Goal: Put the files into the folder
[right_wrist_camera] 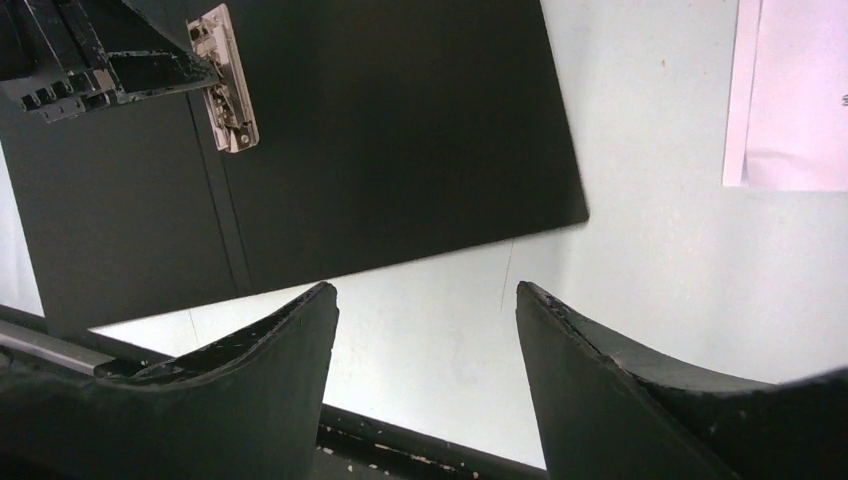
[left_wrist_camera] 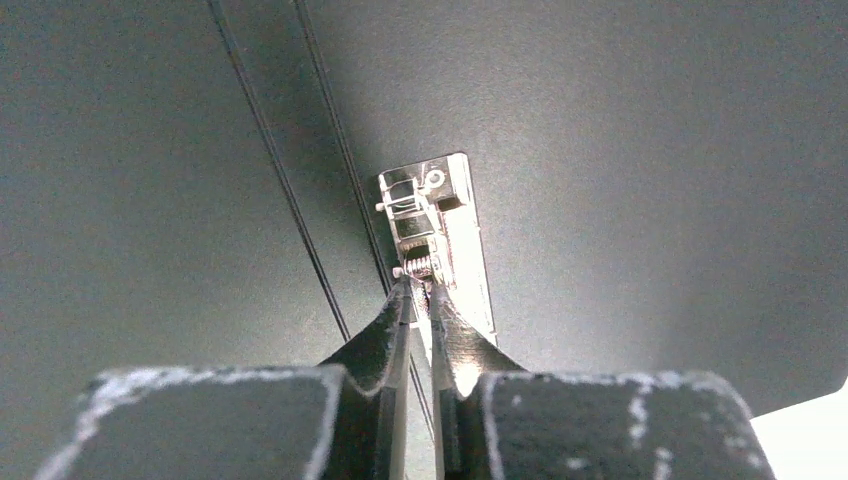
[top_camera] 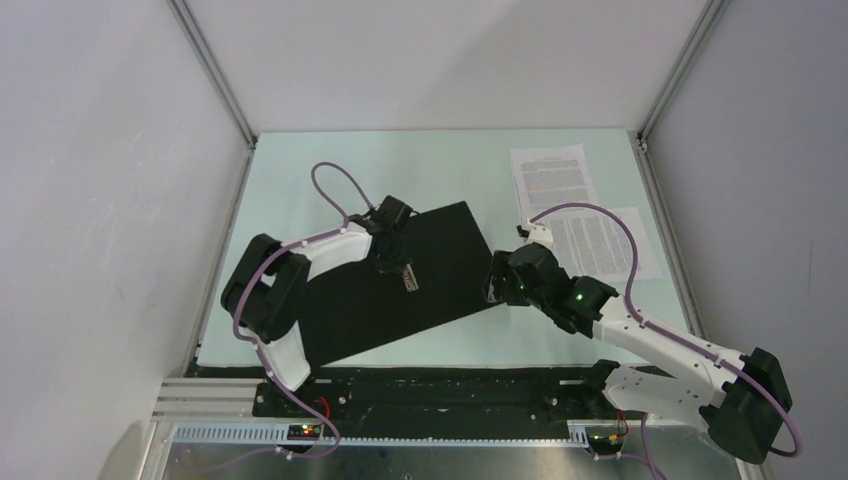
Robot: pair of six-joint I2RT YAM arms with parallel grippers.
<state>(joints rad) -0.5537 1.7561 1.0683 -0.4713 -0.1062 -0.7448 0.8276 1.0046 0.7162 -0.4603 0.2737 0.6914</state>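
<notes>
1. Two pincers work around the folder (top_camera: 445, 265), which lies open, black side up and skewed on the table (top_camera: 300, 180), directly under the left pincer (left_wrist_camera: 418, 290).
2. The left pincer's jaws stand almost together and appear to pinch the middle of the metal clip (left_wrist_camera: 430, 215). The clip's long axis runs straight ahead of the fingertips, beside the spine creases.
3. The right pincer (right_wrist_camera: 425, 292) is spread wide and grips nothing. It hangs over bare table just off the folder's right corner, with the folder ahead and to its left.
4. The files (top_camera: 550, 178), two printed sheets, lie beyond the right pincer and to its right, apart from the folder, their long edges running away from the arms. The nearer sheet (top_camera: 600, 245) is near that pincer, so the right arm looks best placed to fetch it.
</notes>
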